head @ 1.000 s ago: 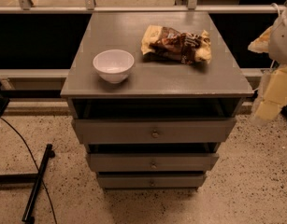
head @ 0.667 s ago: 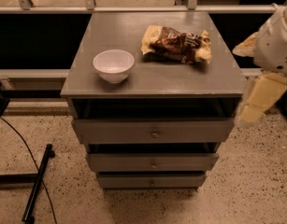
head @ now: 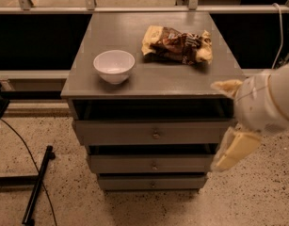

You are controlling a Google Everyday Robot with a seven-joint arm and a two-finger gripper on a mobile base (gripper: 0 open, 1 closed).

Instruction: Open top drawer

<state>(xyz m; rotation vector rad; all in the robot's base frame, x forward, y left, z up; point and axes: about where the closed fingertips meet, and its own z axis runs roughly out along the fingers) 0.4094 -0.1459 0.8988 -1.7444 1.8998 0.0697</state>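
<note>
Top drawer [head: 125, 132] at the centre of the frame, a dark gap above its front.
Gripper [head: 220, 125] at its right end, fingers wide apart, holding nothing; bowl [head: 114, 66] and snack bag [head: 178, 44] on the cabinet [head: 181, 79] above.

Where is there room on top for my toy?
Free on the cabinet top: the back-left, behind the bowl, and the front strip right of the bowl. Crowded: back-right, where the snack bag lies. The gripper hangs open off the front-right corner.
</note>
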